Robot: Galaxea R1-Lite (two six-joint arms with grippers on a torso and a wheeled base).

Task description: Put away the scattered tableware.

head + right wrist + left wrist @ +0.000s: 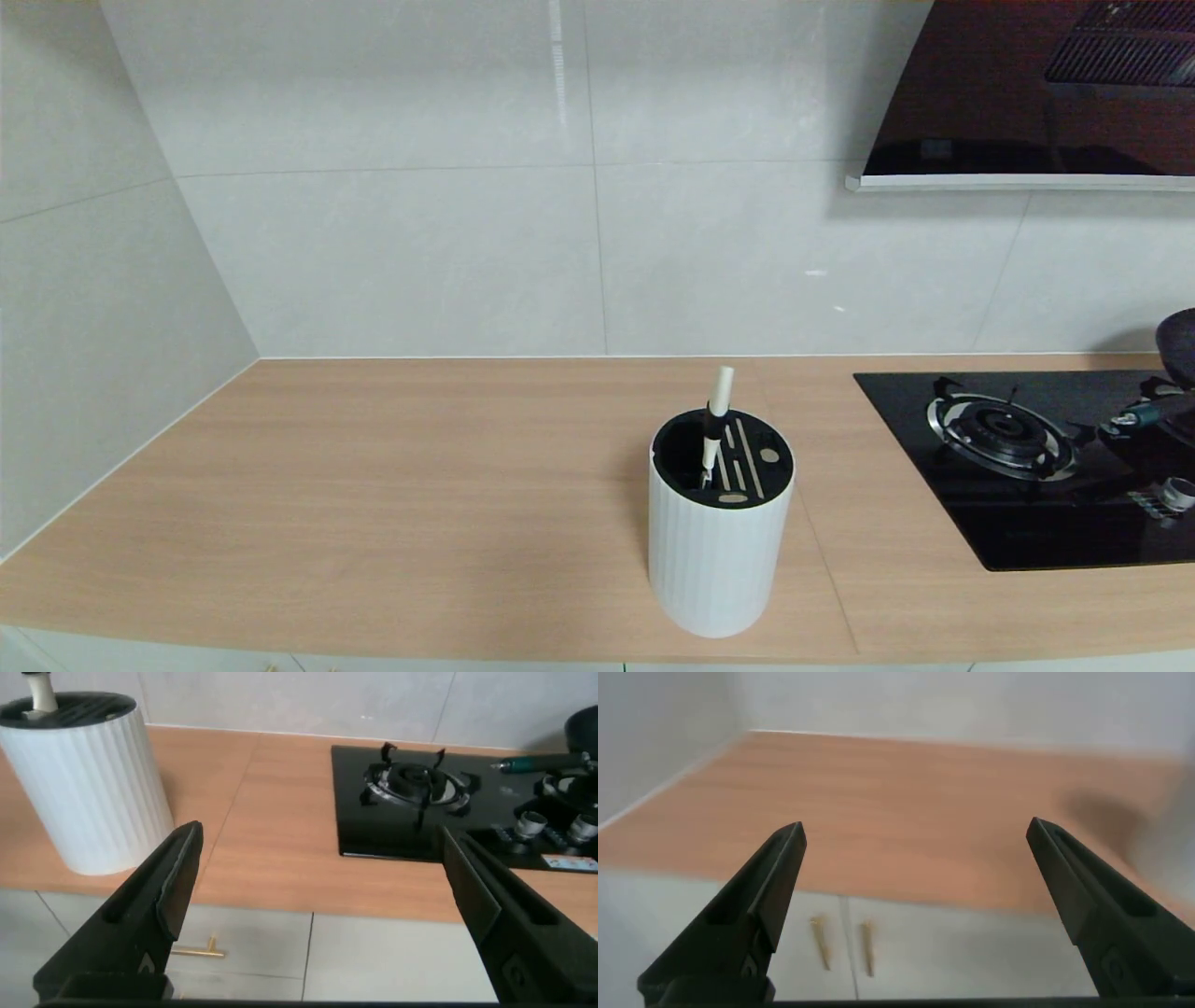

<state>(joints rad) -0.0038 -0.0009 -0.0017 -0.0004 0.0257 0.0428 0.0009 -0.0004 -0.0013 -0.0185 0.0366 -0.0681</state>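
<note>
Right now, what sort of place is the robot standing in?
Most likely a home kitchen: a gas hob set into a wooden countertop, a range hood above it, and a white ribbed utensil holder.

The cream-handled utensil (715, 418) has its lower end hidden inside the white ribbed cylindrical holder (717, 560); a dark pan (1179, 345) is cut off by the right edge.

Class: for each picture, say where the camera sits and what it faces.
Head: high, looking down on counter, white utensil holder, gas hob.
Left wrist: low before cabinet doors, facing counter past open left gripper.
Right wrist: faces holder and hob past open right gripper.
Shared: holder and hob, head and right wrist.
</note>
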